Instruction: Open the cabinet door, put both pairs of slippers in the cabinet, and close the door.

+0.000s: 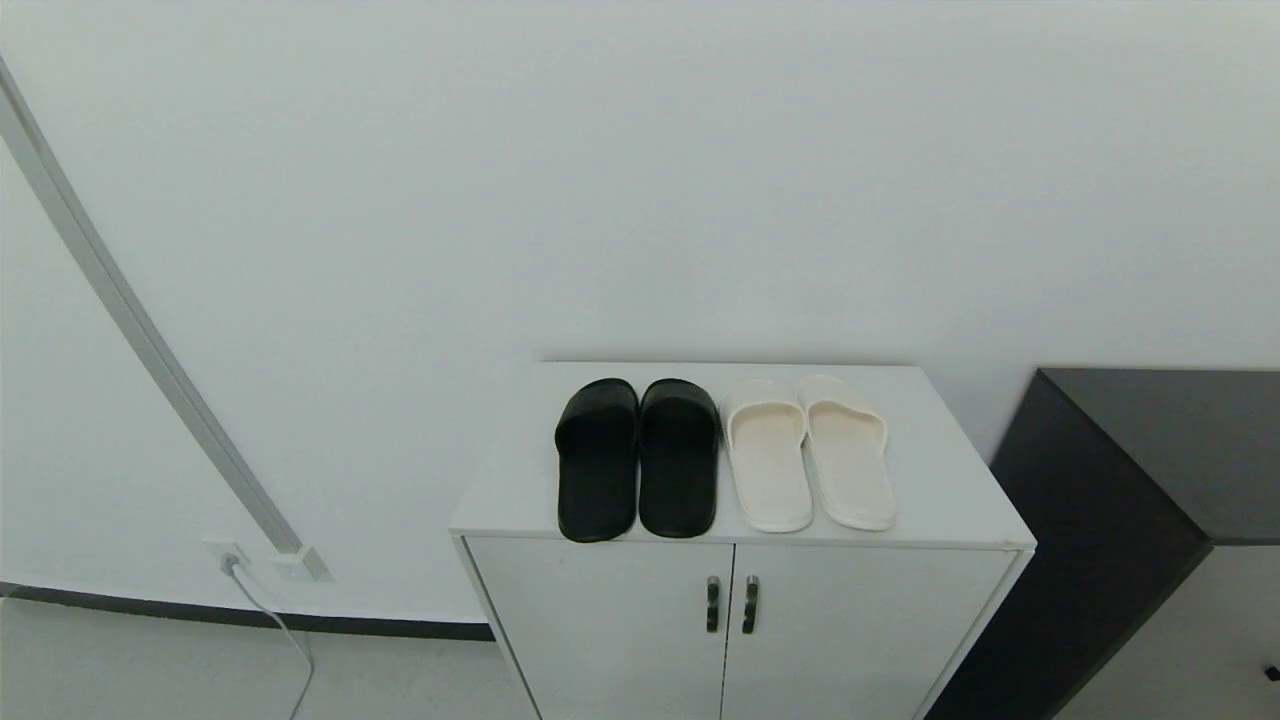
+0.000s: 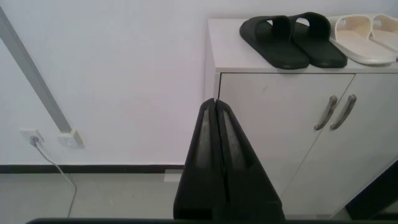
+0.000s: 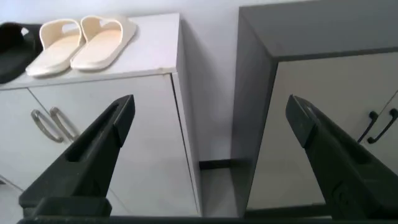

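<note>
A white two-door cabinet (image 1: 600,640) stands against the wall, both doors shut, with two metal handles (image 1: 731,603) side by side at the middle. On its top lie a black pair of slippers (image 1: 637,458) and, to their right, a cream pair of slippers (image 1: 810,452). My left gripper (image 2: 216,106) is shut, with nothing in it, low and in front of the cabinet's left corner (image 2: 214,74). My right gripper (image 3: 211,109) is open and hangs before the gap between the white cabinet (image 3: 124,143) and a dark one.
A dark grey cabinet (image 1: 1120,500) stands right of the white one, with a narrow gap between them. On the left wall a cable duct (image 1: 130,310) slants down to a socket (image 1: 225,553) with a cord.
</note>
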Robot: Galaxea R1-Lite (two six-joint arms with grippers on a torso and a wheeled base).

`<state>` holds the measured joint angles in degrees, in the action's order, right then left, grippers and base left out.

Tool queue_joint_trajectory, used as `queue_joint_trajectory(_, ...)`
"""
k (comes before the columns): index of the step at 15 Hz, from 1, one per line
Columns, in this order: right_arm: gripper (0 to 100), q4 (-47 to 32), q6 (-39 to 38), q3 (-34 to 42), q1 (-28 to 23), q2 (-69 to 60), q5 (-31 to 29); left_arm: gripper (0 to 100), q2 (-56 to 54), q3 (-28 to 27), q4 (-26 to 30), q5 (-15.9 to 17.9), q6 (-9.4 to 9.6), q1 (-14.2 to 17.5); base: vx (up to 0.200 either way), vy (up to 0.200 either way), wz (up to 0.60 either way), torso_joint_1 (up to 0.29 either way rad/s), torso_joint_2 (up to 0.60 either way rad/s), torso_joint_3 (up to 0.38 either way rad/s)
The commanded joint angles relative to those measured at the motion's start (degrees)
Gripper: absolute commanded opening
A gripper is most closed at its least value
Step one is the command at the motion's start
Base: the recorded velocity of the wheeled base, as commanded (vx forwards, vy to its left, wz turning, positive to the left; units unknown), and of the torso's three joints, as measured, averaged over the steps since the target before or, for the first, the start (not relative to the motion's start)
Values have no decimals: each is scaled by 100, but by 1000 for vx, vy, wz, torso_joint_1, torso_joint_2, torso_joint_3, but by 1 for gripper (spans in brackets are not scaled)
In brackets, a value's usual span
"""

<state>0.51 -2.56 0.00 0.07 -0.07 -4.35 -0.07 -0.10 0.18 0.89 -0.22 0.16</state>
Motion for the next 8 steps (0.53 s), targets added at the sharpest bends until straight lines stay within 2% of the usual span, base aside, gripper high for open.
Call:
queue_joint_trajectory(1,100,204,-52,-422,10,95,-4,0,7,1,-1,-1,-4,2,0,0,0,0,0,0)
queue_joint_trajectory(2,100,177,-219,-976,28,333,5,0,7,1,-1,-1,-4,2,0,0,0,0,0,0)
queue_joint_trajectory(3,100,-227,-219,-1230,28,763,207,0,7,1,-1,-1,-4,2,0,0,0,0,0,0)
queue_joint_trajectory(5,100,-306,-78,-1090,10,1809,927,0,7,1,-1,-1,4,2,0,0,0,0,0,0)
queue_joint_trajectory(6,100,-16,-166,-1116,63,2424,1112,0,7,1,-1,-10,4,2,0,0,0,0,0,0)
queue_joint_trajectory(8,100,1109,-245,-1345,388,4050,1270,0,7,1,-1,-10,4,2,0,0,0,0,0,0)
